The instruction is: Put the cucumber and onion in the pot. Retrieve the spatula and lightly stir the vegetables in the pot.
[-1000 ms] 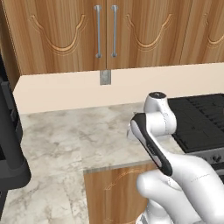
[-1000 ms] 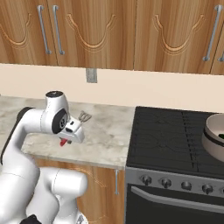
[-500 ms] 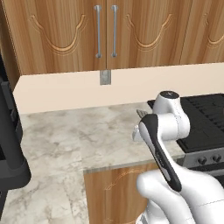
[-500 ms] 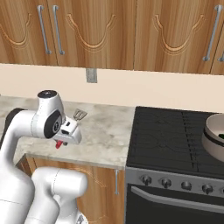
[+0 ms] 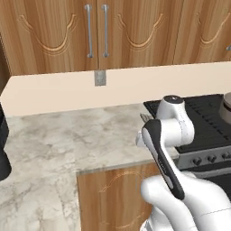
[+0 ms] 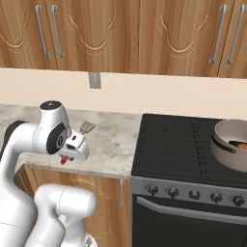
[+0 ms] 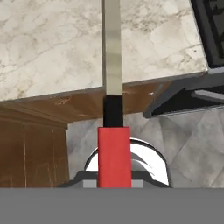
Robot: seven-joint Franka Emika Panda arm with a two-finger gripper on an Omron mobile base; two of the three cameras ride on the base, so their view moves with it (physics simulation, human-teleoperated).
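Note:
My gripper (image 6: 75,145) is shut on the spatula (image 6: 87,127), over the marble counter's front edge, left of the stove. In the hand view the spatula's red grip (image 7: 113,153) sits between the jaws, and its silvery shaft (image 7: 112,48) runs out over the counter. Its slotted head peeks past the arm in the left base view (image 5: 145,118). The pot (image 6: 230,144) stands on the stove's far right. Inside it lie the dark green cucumber (image 6: 237,143) and, at the frame's edge, the reddish onion (image 6: 244,147). The pot's rim (image 5: 227,106) also shows at the right edge of the left base view.
The black stove (image 6: 178,149) with its knob row (image 6: 193,194) lies between the hand and the pot. The marble counter (image 5: 67,140) stretches left, with a dark appliance (image 5: 3,153) at its far left. Wooden wall cabinets (image 6: 125,34) hang above; a wall outlet (image 6: 94,80) sits behind.
The arm has folded back toward the base, drawing the hand and the held spatula slightly toward the counter's front edge. The pot has not moved.

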